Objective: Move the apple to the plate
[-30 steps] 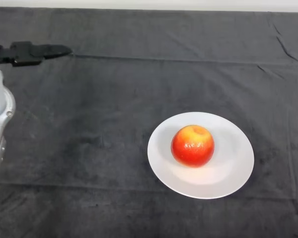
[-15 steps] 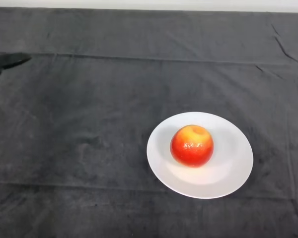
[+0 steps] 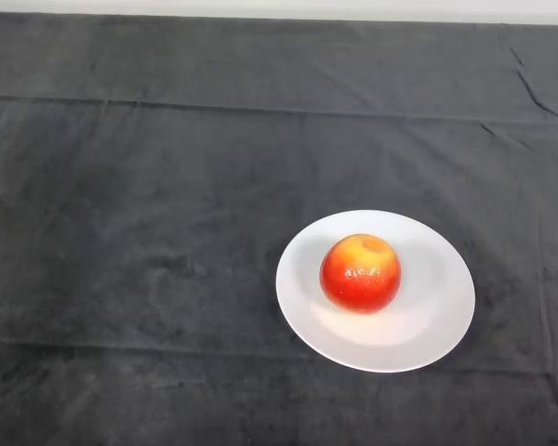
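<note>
A red and yellow apple (image 3: 360, 272) sits upright on a white round plate (image 3: 432, 321), slightly left of the plate's middle. The plate lies on the dark cloth to the right of the table's centre. No part of the robot shows in the head view.
The dark cloth (image 3: 149, 232) covers the whole table, with a fold line running across the back and creases at the far right. A pale strip of the far edge (image 3: 279, 6) shows along the top.
The arm and hand have drawn away to the left and left the view. The apple and the plate have not moved.
</note>
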`<action>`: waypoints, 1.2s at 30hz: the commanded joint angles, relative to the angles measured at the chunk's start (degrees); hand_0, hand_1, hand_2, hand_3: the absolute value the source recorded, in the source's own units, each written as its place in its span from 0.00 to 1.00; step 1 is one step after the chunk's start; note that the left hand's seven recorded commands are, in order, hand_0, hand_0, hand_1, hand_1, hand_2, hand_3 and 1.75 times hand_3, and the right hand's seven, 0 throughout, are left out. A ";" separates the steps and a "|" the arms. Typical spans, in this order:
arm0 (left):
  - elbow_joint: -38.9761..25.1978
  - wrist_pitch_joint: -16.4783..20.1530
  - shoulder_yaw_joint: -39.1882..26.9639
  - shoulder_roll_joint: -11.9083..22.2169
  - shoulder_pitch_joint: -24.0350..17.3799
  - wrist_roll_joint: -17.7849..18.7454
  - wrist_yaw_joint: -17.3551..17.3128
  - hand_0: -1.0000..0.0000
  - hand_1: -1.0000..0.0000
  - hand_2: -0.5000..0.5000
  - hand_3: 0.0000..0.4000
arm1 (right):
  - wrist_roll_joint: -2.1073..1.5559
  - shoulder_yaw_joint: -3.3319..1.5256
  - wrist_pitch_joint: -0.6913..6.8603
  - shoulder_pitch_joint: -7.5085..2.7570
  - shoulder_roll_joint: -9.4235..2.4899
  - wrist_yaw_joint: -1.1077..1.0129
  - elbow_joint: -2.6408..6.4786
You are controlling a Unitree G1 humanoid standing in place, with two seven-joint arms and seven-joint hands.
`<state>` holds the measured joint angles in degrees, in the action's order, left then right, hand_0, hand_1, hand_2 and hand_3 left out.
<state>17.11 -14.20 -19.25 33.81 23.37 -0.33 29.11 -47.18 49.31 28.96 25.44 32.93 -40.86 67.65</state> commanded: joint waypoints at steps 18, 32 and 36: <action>6.47 -4.42 -5.81 1.90 -0.06 -0.10 1.65 1.00 1.00 0.50 0.00 | -0.54 0.96 -0.05 -0.87 1.51 -0.21 0.01; 6.88 -4.42 -6.09 1.41 0.42 -0.98 1.07 1.00 1.00 0.50 0.00 | -0.54 0.96 -0.05 -0.84 1.54 -0.25 0.09; 7.13 -4.52 -6.03 1.32 0.50 -1.35 0.90 1.00 1.00 0.50 0.00 | -0.54 0.96 -0.05 -0.84 1.54 -0.26 0.10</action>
<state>21.43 -17.57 -23.51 33.93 23.38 -0.49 30.29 -47.18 49.30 28.96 25.44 32.93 -40.86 67.65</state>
